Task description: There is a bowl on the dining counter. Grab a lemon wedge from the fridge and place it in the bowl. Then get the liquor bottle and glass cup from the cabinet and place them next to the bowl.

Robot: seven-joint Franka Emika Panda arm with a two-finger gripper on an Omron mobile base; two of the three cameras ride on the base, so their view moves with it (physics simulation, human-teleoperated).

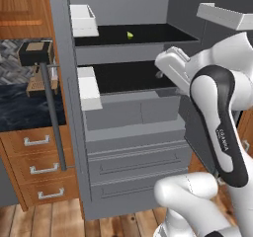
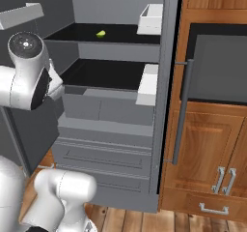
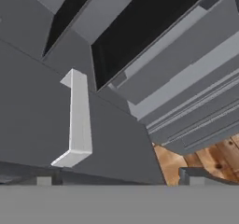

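Both doors of your tall grey fridge [image 1: 133, 132] stand open. Its small yellow-green lemon wedge [image 1: 130, 35] lies on the upper dark shelf [image 1: 148, 33], at twelve o'clock from the white arm. Your gripper [image 3: 116, 181] is spread wide, empty. You're at the fetching step; next, reach up and in.

arm [image 1: 217, 127]: elbow bent, reaching forward | gripper [image 3: 116, 178]: jaws spread wide, nothing held

The grey fridge [image 1: 133, 132] is standing with both doors swung open, white bins hanging on them. A small yellow-green lemon wedge [image 1: 130, 34] is lying on the fridge's upper dark shelf.
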